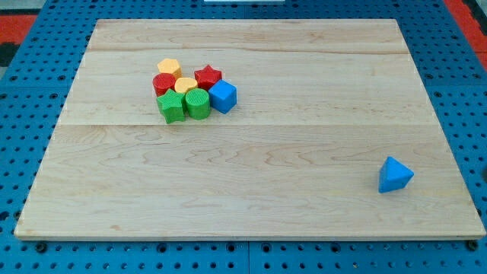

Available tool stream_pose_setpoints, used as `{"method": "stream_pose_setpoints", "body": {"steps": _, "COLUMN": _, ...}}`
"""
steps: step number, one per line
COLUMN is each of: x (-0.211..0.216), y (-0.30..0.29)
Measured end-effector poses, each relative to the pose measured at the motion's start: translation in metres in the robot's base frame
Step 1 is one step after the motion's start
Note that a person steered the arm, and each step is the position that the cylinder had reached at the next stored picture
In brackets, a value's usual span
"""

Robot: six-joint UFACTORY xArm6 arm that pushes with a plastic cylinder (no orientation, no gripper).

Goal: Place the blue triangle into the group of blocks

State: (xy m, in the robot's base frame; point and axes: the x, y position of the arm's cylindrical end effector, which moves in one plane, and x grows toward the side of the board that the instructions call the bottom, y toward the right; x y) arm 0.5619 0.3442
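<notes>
One big wooden board (251, 183) on a blue holed table (23, 152) | seven blocks bunched near board's top-left: blue cube (223, 97), two green (172, 107) (197, 103), two red (164, 83) (208, 77), two yellow (169, 68) (185, 84) | blue triangle (395, 175) alone near bottom-right corner, well apart | my tip not showing, so cannot tell its spot.

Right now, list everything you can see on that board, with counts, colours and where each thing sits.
blue triangle: one, blue, alone near the view's bottom right
blue cube: one, blue, right end of the group
red star: one, red, group's upper right
red block: one, red, group's left
yellow hexagon: one, yellow, group's top
yellow heart: one, yellow, group's middle
green blocks: two, green, group's bottom edge
wooden board: one, pale wood
my tip: not in view
</notes>
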Motion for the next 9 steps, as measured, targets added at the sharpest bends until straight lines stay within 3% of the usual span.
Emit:
{"method": "stream_pose_setpoints", "body": {"steps": 1, "x": 0.012, "y": -0.022}}
{"method": "stream_pose_setpoints", "body": {"steps": 2, "x": 0.012, "y": -0.086}}
{"method": "stream_pose_setpoints", "body": {"steps": 6, "x": -0.071, "y": -0.223}}
{"method": "stream_pose_setpoints", "body": {"steps": 9, "x": -0.142, "y": -0.291}}
